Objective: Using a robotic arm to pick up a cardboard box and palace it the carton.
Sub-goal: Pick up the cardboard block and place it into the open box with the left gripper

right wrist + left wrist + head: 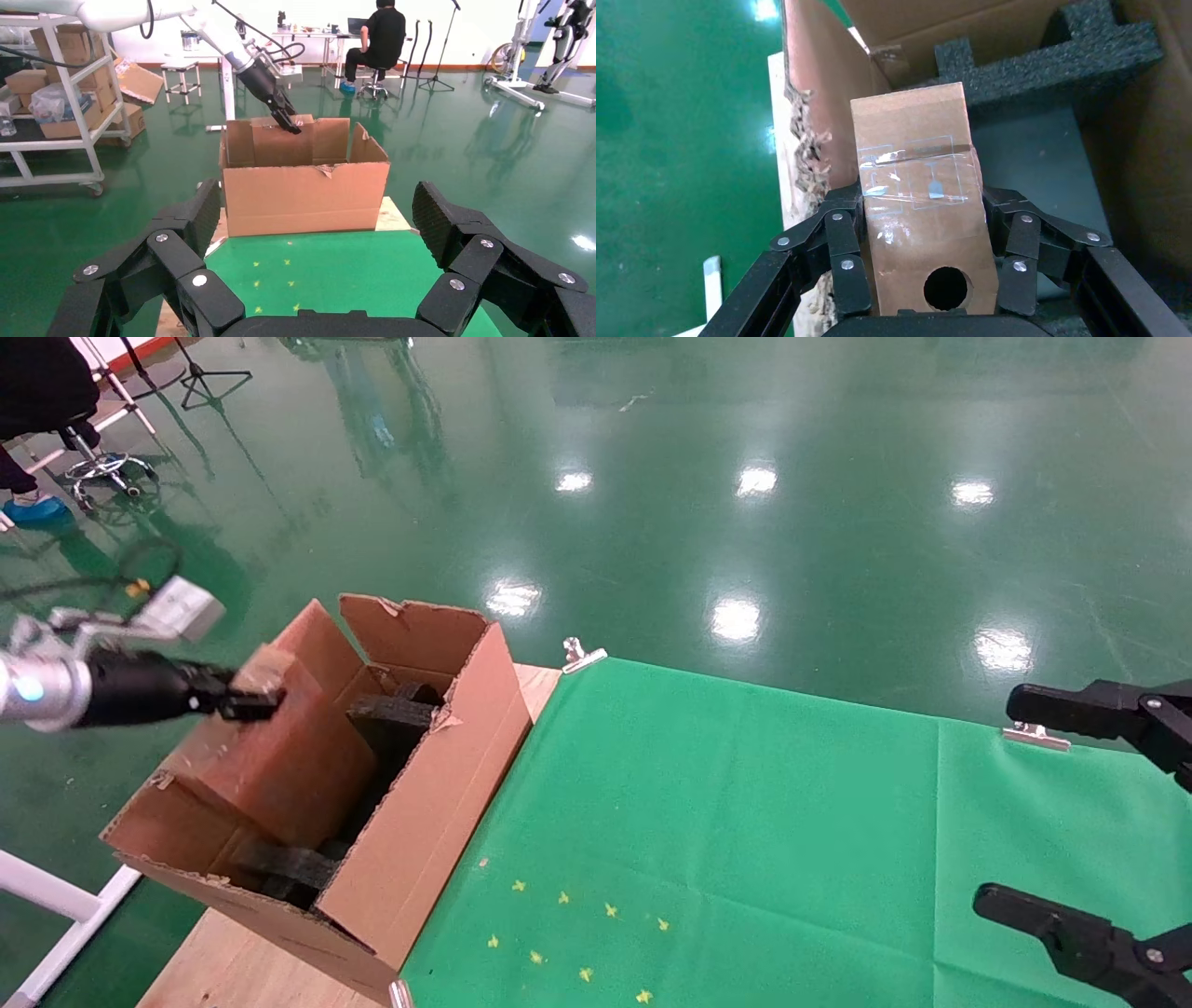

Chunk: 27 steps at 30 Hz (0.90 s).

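My left gripper (253, 699), on the white arm with the silver wrist, is shut on the upper end of the brown cardboard box (298, 747). The box hangs down inside the left side of the large carton (438, 775). In the left wrist view the fingers (845, 246) clamp the taped box (916, 161) from both sides, above black foam (1046, 63) in the carton. The right wrist view shows the carton (306, 189) from the front, with the box (281, 146) and the left gripper (292, 126) at its top. My right gripper (1010, 803) is open and empty at the right edge.
The carton stands on a wooden table (242, 961) beside a green cloth (745, 803) with yellow star marks (577, 933), held by metal clips (582, 654). A shelf cart (56, 91) and a seated person (385, 35) are farther off on the green floor.
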Each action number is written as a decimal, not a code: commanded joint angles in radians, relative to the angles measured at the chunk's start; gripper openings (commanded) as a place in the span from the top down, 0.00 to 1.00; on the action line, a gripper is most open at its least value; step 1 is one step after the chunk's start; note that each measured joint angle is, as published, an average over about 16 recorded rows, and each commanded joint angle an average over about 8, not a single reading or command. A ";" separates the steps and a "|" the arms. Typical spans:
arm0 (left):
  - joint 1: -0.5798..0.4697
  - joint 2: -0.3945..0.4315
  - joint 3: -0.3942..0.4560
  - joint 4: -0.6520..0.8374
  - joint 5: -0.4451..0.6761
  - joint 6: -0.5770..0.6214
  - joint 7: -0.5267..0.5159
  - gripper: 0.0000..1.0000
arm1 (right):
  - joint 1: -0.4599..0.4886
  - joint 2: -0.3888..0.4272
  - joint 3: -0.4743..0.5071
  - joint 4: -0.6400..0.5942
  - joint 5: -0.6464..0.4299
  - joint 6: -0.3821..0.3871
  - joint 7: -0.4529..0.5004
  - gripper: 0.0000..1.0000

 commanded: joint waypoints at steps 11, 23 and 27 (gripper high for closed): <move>0.002 0.060 -0.002 0.157 -0.006 -0.065 0.081 0.69 | 0.000 0.000 0.000 0.000 0.000 0.000 0.000 0.00; 0.001 0.068 -0.008 0.198 -0.015 -0.080 0.098 0.00 | 0.000 0.000 0.000 0.000 0.000 0.000 0.000 0.00; 0.001 0.066 -0.008 0.194 -0.014 -0.079 0.097 0.00 | 0.000 0.000 0.000 0.000 0.000 0.000 0.000 0.00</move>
